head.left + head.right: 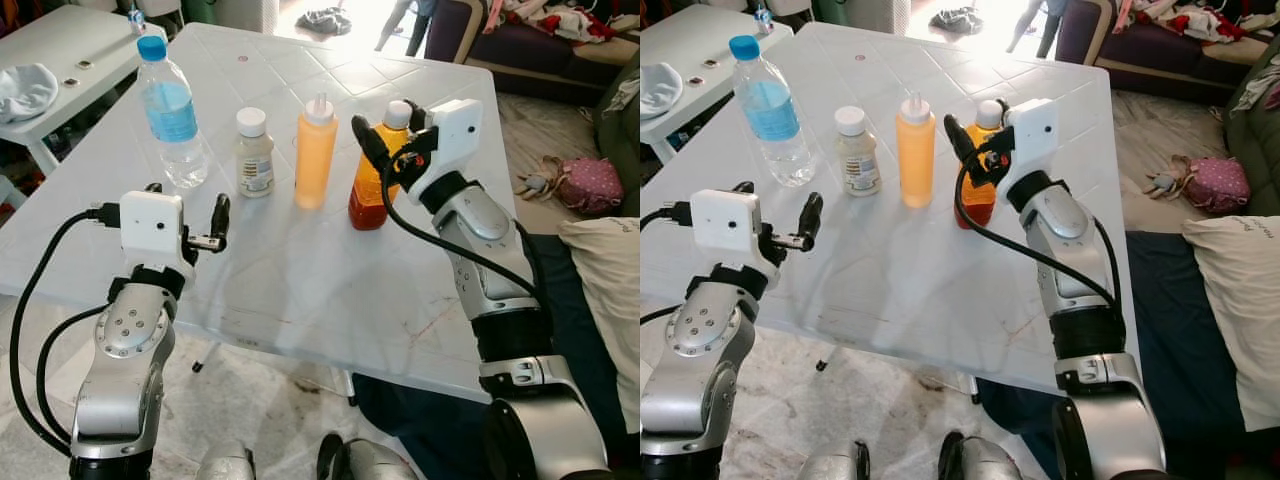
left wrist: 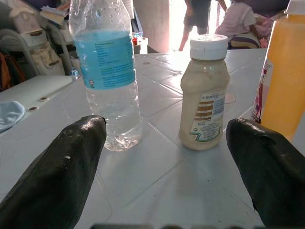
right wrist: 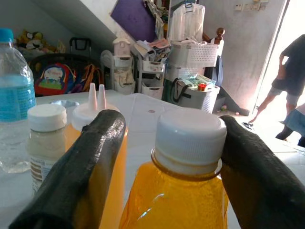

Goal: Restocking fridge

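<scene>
From my head camera, four containers stand in a row on the white table (image 1: 300, 290), and my right gripper (image 1: 388, 150) straddles the neck of the orange-juice bottle (image 1: 372, 195) — fingers spread, not yet closed. My left gripper (image 1: 205, 230) hovers open near the table's edge. Left wrist view: the water bottle (image 2: 107, 71) and the small sauce jar (image 2: 204, 95) stand ahead, untouched. Right wrist view: the white cap (image 3: 189, 138) sits between my fingers (image 3: 81, 176) — I judge that closing, then lifting, comes next.

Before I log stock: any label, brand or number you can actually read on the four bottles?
None readable.
water bottle: blue label, print blurred.
small cream jar: label with brown bars, text too small.
orange squeeze bottle: label edge, illegible.
amber bottle between the right end effector fingers: no label in view.
</scene>
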